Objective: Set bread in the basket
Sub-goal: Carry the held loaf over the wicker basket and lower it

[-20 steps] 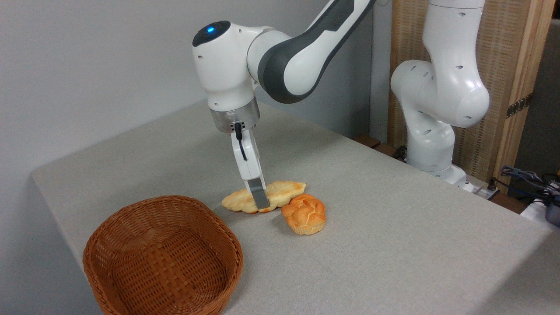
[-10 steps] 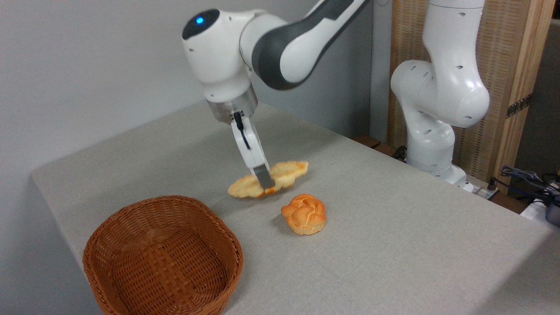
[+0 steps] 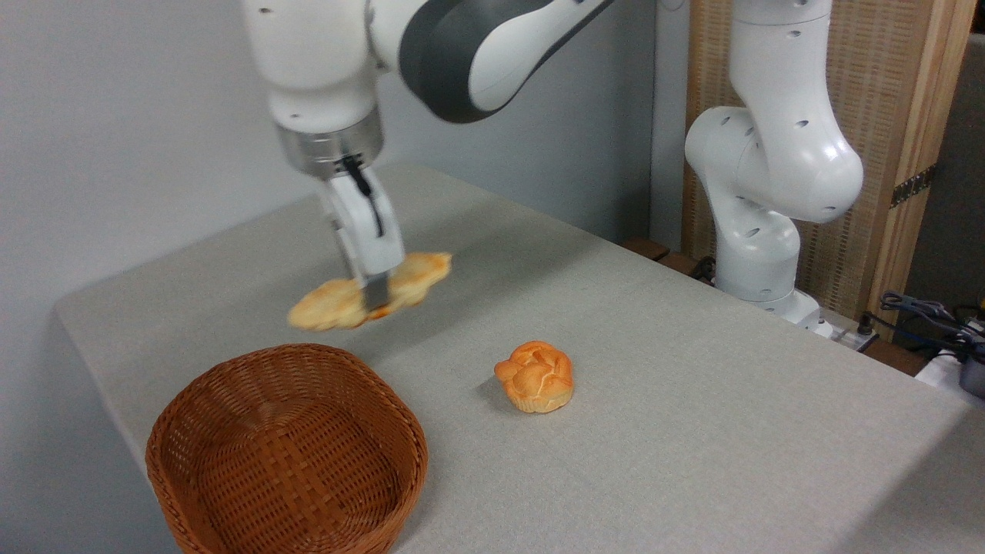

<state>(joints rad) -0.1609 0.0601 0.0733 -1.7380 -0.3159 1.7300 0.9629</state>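
A: How is the scene laid out?

B: A grey desk (image 3: 654,369) is seen, with the wicker basket (image 3: 286,450) empty at its near left. The bread (image 3: 368,290) is held in the air by its middle, clamped in the hand (image 3: 375,291), just behind the basket. A round bun (image 3: 535,375) is left on the desk.

A: What could go wrong?

B: The loaf could be tilted out by its overhanging ends, or released short of the rim. No writing can be read.

The long pale-yellow braided bread (image 3: 368,289) is motion-blurred, its middle hidden behind the white two-finger gripper (image 3: 375,292); the round reddish-brown wicker basket (image 3: 192,396) is cut off at the bottom edge
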